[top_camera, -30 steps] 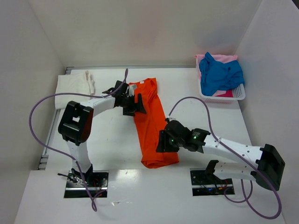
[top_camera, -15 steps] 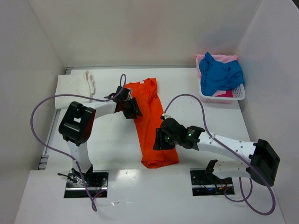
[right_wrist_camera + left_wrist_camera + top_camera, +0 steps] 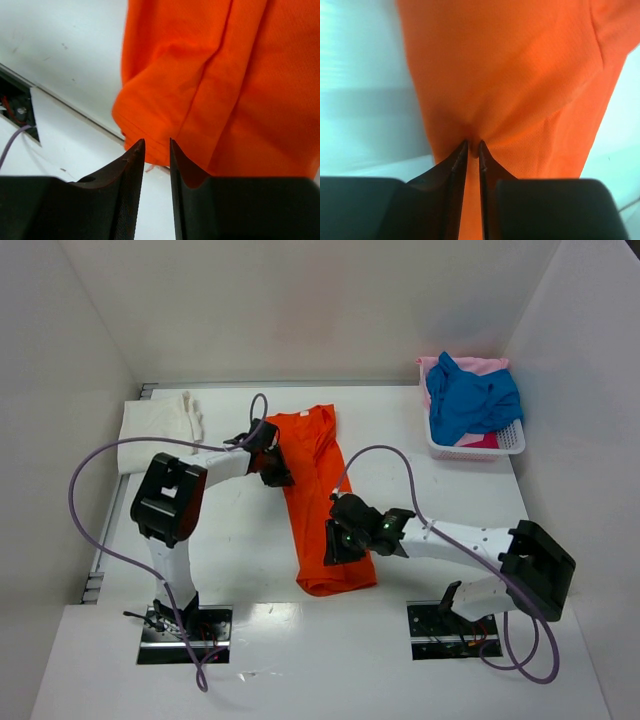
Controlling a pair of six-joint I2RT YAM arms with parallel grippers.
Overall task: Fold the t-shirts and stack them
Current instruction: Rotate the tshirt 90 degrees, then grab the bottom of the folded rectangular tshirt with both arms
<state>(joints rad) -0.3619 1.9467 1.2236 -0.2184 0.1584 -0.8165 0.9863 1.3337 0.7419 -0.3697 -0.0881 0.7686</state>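
Observation:
The orange t-shirt lies as a long strip down the middle of the table. My left gripper sits at its left edge, about a third of the way down. In the left wrist view that gripper is shut, with a ridge of orange cloth pinched between its tips. My right gripper rests over the strip's lower right part. In the right wrist view its jaws stand a narrow gap apart at the orange hem, with white table showing between them.
A folded cream-white t-shirt lies at the back left. At the back right, a white basket holds a blue t-shirt and a pink one. Purple cables loop over both arms. A base plate is near the hem.
My left gripper went from wide open to shut on the shirt's left edge. The right arm moved left over the shirt and its jaws narrowed. The shirt's lower end shifted slightly left.

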